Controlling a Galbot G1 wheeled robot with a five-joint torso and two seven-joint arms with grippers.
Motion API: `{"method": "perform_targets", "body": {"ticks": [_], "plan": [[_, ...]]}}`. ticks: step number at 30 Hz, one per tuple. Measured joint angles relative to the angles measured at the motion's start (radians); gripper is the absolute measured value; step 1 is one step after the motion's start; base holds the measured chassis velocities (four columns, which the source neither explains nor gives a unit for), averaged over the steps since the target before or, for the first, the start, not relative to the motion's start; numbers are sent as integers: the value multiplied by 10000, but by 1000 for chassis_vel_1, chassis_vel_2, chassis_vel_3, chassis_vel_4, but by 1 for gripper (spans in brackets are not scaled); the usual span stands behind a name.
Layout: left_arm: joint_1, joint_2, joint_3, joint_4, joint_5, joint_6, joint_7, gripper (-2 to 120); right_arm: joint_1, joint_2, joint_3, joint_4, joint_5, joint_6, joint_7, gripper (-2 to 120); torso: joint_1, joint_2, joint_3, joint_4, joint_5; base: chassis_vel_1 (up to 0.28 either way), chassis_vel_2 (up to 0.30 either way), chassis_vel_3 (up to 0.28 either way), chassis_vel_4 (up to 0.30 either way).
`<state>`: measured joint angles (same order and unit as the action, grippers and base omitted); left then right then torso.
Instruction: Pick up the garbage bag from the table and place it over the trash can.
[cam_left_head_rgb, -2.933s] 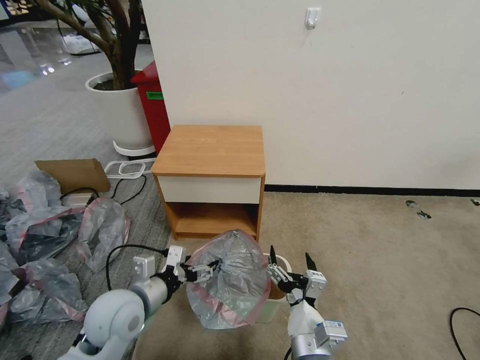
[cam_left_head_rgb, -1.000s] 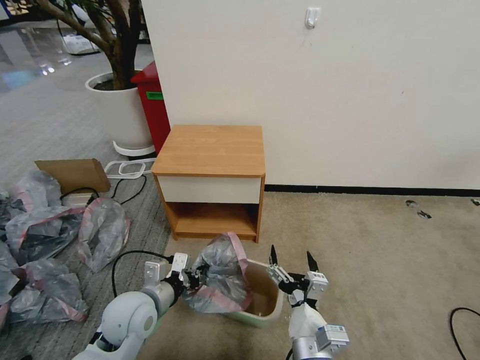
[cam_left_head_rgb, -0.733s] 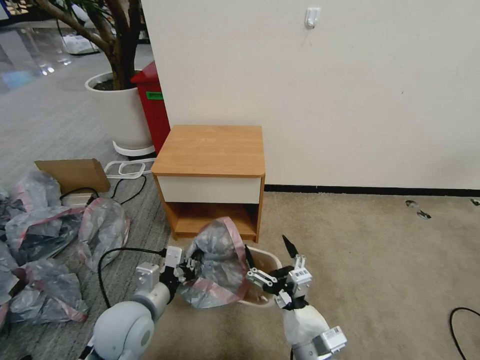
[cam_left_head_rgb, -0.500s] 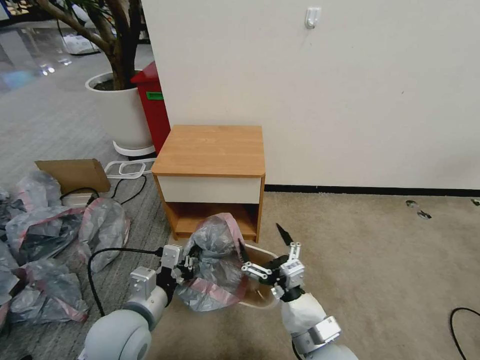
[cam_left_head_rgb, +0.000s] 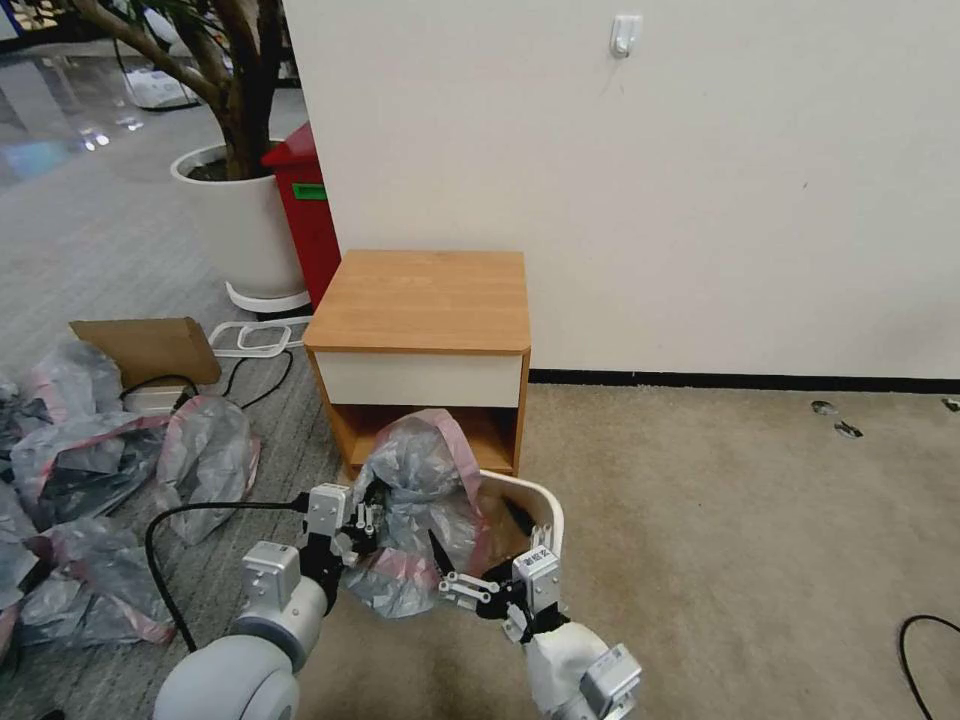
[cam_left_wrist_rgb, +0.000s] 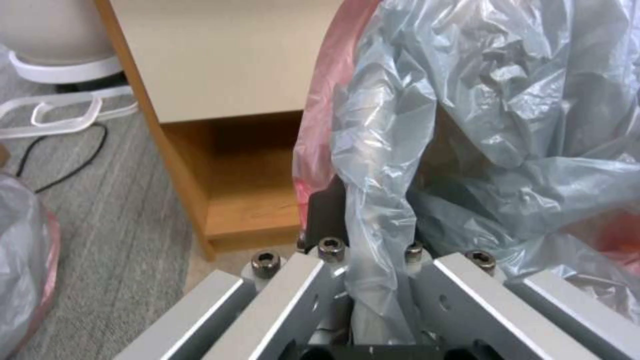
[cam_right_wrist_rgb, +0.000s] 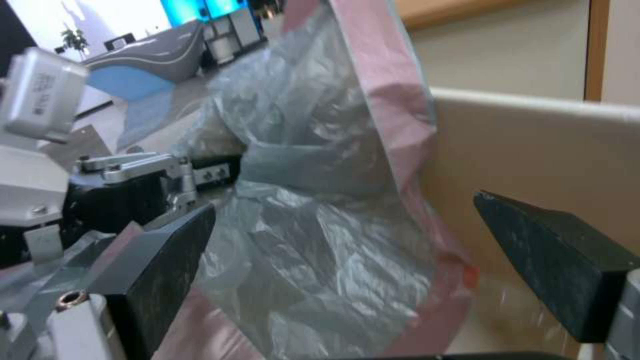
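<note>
No legible text or labels

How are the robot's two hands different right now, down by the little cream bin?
The left hand is shut on the garbage bag, pinching its plastic; the right hand is open, one finger either side of the bag's pink rim. The left hand sits outside the trash can; the right reaches in over its near edge. Both are at the same bag.

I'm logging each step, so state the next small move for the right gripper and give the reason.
Probably shut the right gripper on the pink rim of the garbage bag. It is open with the rim between its fingers, while the left gripper pinches the other side, and the bag is bunched at the trash can, not spread over it.
</note>
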<state>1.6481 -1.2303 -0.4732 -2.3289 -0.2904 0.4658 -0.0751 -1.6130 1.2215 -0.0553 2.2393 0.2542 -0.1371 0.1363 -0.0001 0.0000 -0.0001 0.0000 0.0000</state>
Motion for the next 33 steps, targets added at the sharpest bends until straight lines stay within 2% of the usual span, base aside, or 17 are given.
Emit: {"method": "perform_targets", "body": {"ticks": [6, 8, 9, 21, 24, 25, 27, 28, 31, 32, 33], "plan": [[107, 78, 71, -231, 36, -23, -6, 0, 602, 8, 104, 49, 1347, -1025, 554, 99, 0, 0, 0, 0, 0, 0, 0, 0, 0], [172, 173, 128, -336, 36, -25, -18, 0, 1043, 58, 78, 92, 2721, -1909, 1212, 99, 0, 0, 0, 0, 0, 0, 0, 0, 0], [189, 205, 137, -374, 35, -25, -18, 0, 1174, 82, 62, 89, 2996, -2068, 1337, 99, 0, 0, 0, 0, 0, 0, 0, 0, 0], [343, 253, 145, -454, 28, -22, -41, 0, 2208, 229, 101, -552, 3968, -2272, 1639, 96, 1, 0, 1, 0, 0, 0, 0, 0, 0], [350, 245, 116, -453, 22, -20, -47, 0, 2310, 221, 120, -677, 3992, -2220, 1642, 86, 0, 0, 1, 0, 0, 0, 0, 0, 0], [350, 245, 116, -453, 22, -20, -47, 0, 2310, 221, 120, -677, 3992, -2220, 1642, 86, 0, 0, 1, 0, 0, 0, 0, 0, 0], [352, 231, 107, -453, 13, -18, -50, 0, 2328, 204, 128, -749, 3971, -2128, 1640, 75, 0, 0, 1, 0, 0, 0, 0, 0, 0], [352, 231, 107, -453, 13, -18, -50, 0, 2328, 204, 128, -749, 3971, -2128, 1640, 75, 0, 0, 1, 0, 0, 0, 0, 0, 0], [353, 198, 106, -470, 0, -10, -53, 0, 2321, 197, 115, -795, 3911, -2012, 1613, 59, 0, 0, 1, 0, 0, 0, 0, 0, 0], [353, 198, 106, -470, 0, -10, -53, 0, 2321, 197, 115, -795, 3911, -2012, 1613, 59, 0, 0, 1, 0, 0, 0, 0, 0, 0], [351, 194, 106, -473, -4, -9, -54, 0, 2311, 196, 103, -807, 3886, -1977, 1599, 54, 0, 0, 1, 0, 0, 0, 0, 0, 0]]}}
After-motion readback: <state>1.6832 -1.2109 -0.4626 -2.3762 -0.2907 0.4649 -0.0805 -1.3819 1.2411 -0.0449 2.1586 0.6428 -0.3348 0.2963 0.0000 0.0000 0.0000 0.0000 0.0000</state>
